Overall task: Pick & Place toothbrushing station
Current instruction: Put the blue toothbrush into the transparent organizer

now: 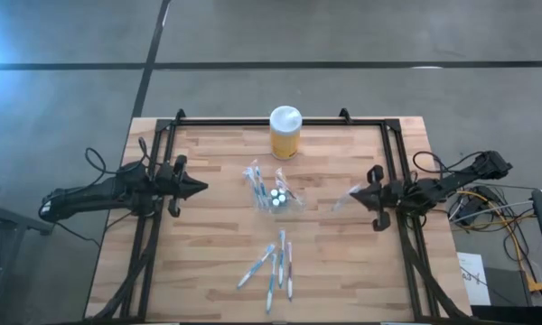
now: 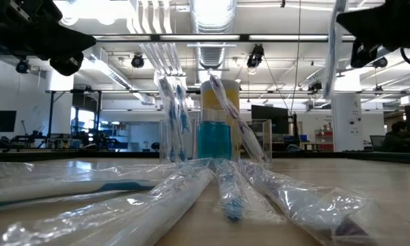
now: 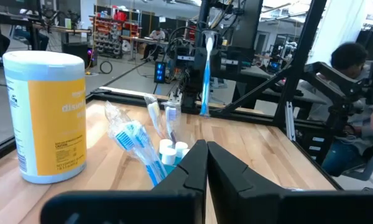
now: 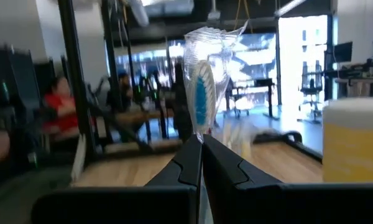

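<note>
Right claw (image 1: 354, 195) clamped on a clear-wrapped blue-and-white toothbrush (image 4: 202, 93), right of centre | left claw (image 1: 199, 189) pinched together, empty, at left | small see-through plastic toothbrushing station (image 1: 273, 196) mid-tabletop, wrapped brushes inside | yellow white-lidded jar (image 1: 285, 132) at far edge | loose wrapped toothbrushes (image 1: 273, 264) near edge

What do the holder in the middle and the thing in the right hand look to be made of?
The toothbrushing station looks like clear, glossy hard plastic. The right hand pinches a wrapped toothbrush; its wrapper looks like thin, crinkled clear film.
</note>
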Controlling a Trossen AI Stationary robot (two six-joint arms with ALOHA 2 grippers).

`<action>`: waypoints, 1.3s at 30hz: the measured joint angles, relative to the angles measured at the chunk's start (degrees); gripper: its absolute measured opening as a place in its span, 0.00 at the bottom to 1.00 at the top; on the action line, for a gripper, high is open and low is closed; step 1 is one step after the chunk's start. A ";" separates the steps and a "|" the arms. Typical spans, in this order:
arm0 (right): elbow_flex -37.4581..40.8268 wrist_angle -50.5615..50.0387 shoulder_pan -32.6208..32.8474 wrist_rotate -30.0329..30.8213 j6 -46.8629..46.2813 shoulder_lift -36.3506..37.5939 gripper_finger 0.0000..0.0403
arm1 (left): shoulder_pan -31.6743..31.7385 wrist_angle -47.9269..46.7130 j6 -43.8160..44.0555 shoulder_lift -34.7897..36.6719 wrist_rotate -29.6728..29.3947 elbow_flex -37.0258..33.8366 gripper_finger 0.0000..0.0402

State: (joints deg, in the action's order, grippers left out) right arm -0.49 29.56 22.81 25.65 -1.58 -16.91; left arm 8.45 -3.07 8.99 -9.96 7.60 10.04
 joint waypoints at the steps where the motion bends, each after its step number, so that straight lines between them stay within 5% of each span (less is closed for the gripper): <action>1: -0.02 2.26 0.00 0.00 -0.17 -0.45 0.02 | -0.02 0.00 -0.02 0.00 0.00 0.00 0.03; 6: -5.67 5.09 -0.14 0.00 1.02 -6.96 0.02 | -0.02 0.00 0.00 0.00 0.00 0.00 0.03; 15: -26.10 4.59 -3.20 2.48 7.32 -34.07 0.02 | 0.00 0.00 0.35 0.02 0.00 0.00 0.02; 21: -34.26 5.43 -7.59 4.92 3.28 -49.23 0.02 | -0.01 0.00 1.60 0.02 0.02 0.00 0.02; 39: -28.13 15.75 -10.88 8.95 -6.12 -63.56 0.02 | -0.01 -1.01 1.71 -0.04 0.31 -0.02 0.02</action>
State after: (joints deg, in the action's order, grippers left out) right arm -28.62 45.31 11.92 34.59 -7.70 -80.46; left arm 8.44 -4.08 10.71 -9.99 7.90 10.02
